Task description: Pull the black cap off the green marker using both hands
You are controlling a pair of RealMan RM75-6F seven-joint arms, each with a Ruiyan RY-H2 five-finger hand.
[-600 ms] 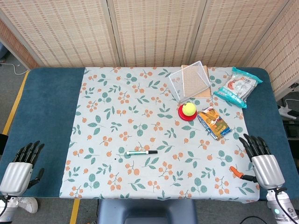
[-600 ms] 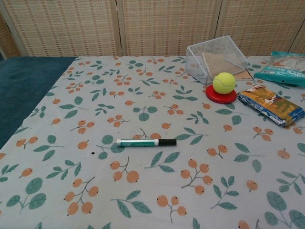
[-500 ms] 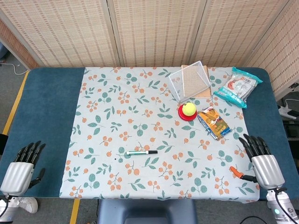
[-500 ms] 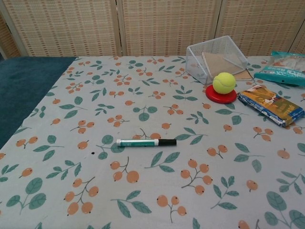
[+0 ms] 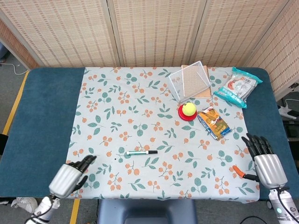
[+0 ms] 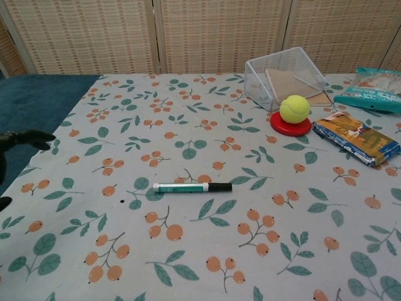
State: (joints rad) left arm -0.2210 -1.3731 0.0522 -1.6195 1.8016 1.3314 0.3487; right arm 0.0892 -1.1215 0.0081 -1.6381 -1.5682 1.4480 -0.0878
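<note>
The green marker (image 5: 138, 152) (image 6: 182, 187) lies flat on the floral cloth, its black cap (image 5: 152, 151) (image 6: 220, 187) pointing right. My left hand (image 5: 70, 176) hovers over the cloth's near left corner, well left of the marker, fingers apart and holding nothing; its dark fingertips (image 6: 28, 138) show at the left edge of the chest view. My right hand (image 5: 265, 161) is at the near right edge of the table, fingers spread, empty, far from the marker.
A wire mesh basket (image 5: 189, 81) stands at the back right, with a yellow ball on a red disc (image 5: 188, 110) in front of it. A snack packet (image 5: 214, 122) and a teal bag (image 5: 238, 86) lie to the right. The orange thing is the tip of my right hand's thumb.
My left hand has moved right from the table's left edge onto the cloth's near left corner. The right hand has shifted slightly. The marker has not moved.
</note>
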